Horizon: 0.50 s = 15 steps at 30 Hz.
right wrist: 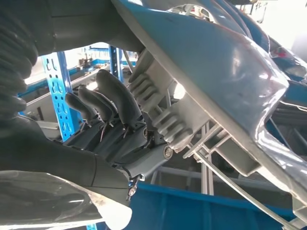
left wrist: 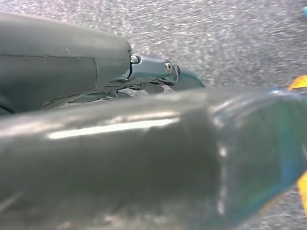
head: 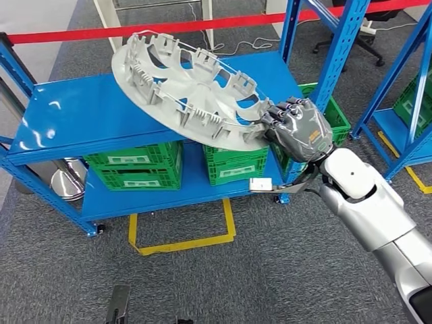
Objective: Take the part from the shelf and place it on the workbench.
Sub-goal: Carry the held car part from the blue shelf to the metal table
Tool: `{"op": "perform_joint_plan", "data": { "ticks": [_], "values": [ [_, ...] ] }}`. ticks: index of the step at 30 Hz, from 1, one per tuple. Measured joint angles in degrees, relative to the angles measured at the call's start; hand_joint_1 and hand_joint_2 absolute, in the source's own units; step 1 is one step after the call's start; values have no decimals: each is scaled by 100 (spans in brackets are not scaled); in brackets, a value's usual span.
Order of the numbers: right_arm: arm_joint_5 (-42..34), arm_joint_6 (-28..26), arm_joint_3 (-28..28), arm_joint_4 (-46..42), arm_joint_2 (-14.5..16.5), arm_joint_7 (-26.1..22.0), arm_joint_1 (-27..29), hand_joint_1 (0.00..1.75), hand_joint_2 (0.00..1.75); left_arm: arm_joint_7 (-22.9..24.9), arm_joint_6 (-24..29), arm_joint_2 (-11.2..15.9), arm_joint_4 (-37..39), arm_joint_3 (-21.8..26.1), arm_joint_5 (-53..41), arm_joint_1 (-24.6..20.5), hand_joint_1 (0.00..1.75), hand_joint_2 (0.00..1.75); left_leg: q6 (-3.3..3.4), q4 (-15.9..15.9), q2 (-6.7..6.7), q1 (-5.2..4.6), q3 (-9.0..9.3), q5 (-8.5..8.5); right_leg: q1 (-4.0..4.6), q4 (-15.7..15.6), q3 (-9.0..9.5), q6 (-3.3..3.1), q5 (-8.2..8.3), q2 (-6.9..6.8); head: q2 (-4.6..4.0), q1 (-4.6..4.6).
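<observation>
Head view: right hand [head: 297,129] fingers grip the tilted grey part [head: 188,91] above green crates [head: 135,165].

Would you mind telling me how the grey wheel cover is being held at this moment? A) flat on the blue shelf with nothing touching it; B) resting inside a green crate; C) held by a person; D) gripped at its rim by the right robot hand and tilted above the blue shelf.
D: the right robot hand grips the rim of the wheel cover, which is tilted above the blue shelf.
</observation>
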Motion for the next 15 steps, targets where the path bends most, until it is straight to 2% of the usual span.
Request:
{"op": "perform_joint_plan", "data": {
  "ticks": [1, 2, 4, 5, 6, 7, 8, 9, 10, 12, 13, 14, 15],
  "values": [
    [0, -1, 1, 0, 0, 0, 2, 175, 175, 3, -1, 3, 0, 0, -7, 0, 0, 0, 39, -200, -1, -7, 208, 131, 19, 4, -75, 4, 56, 0, 0, 1],
    [0, -2, 1, -1, 0, 0, 2, 175, 175, 4, -1, 7, 0, 0, -20, -2, 0, 0, 100, -563, -5, -23, 498, 237, 32, 7, -134, 10, 109, -1, 0, 2],
    [-4, -9, -1, -2, -3, 0, 2, 175, 175, 5, -2, 25, 0, -1, -44, -11, 0, 0, 223, -1376, -9, -65, 1061, 243, 54, 6, -211, 40, 207, -7, 0, 7],
    [-8, -13, -1, -3, -5, 0, 5, 175, 175, 5, -2, 32, 0, -2, -54, -15, 0, 0, 262, -1635, -12, -91, 1213, 208, 45, -4, -232, 64, 262, -15, 0, 7],
    [-14, -19, 1, -4, -8, 0, 10, 175, 175, 5, -2, 37, 0, -2, -59, -18, 0, 0, 283, -1763, -11, -113, 1259, 195, 33, -24, -254, 97, 323, -22, 0, 5],
    [-21, -28, 4, -8, -11, 0, 21, 175, 175, 7, -2, 34, 1, -2, -65, -16, 0, 0, 292, -1828, -8, -122, 1236, 251, 19, -50, -276, 133, 386, -26, 0, 5],
    [-31, -42, 7, -12, -20, 1, 35, 175, 175, 7, -2, 33, 2, -2, -74, -11, 0, 0, 315, -1869, 4, -119, 1198, 333, 10, -53, -310, 165, 374, -20, 0, 6],
    [-43, -58, 8, -16, -31, 1, 51, 175, 175, 8, -2, 37, 3, -2, -83, -8, 0, 0, 346, -1910, 18, -107, 1149, 417, 8, 17, -369, 192, 258, -12, 0, 14],
    [-57, -79, 9, -19, -43, 2, 65, 175, 175, 9, -2, 40, 4, -2, -92, -5, 0, 0, 370, -1947, 32, -90, 1087, 504, 7, 200, -447, 216, 31, -4, 0, 27],
    [-76, -119, 12, -23, -56, 2, 99, 175, 175, 9, -7, 49, 4, -2, -105, -4, 0, 0, 399, -1948, 41, -82, 918, 648, -11, 868, -625, 249, -554, 2, 0, 44],
    [-81, -138, 15, -27, -59, 1, 121, 175, 175, 9, -10, 49, 4, -3, -109, -3, 0, 0, 398, -1940, 41, -81, 822, 720, -19, 1229, -679, 268, -732, 1, 0, 49],
    [-82, -151, 17, -30, -62, 1, 147, 175, 175, 9, -13, 49, 4, -3, -112, -1, 0, 0, 392, -1930, 42, -79, 722, 792, -24, 1481, -678, 285, -766, 1, 0, 48],
    [-82, -161, 19, -33, -63, -1, 172, 175, 175, 9, -15, 49, 4, -3, -114, 2, 0, 0, 382, -1916, 42, -75, 620, 861, -29, 1573, -603, 299, -672, 0, 0, 50]
  ]
}}
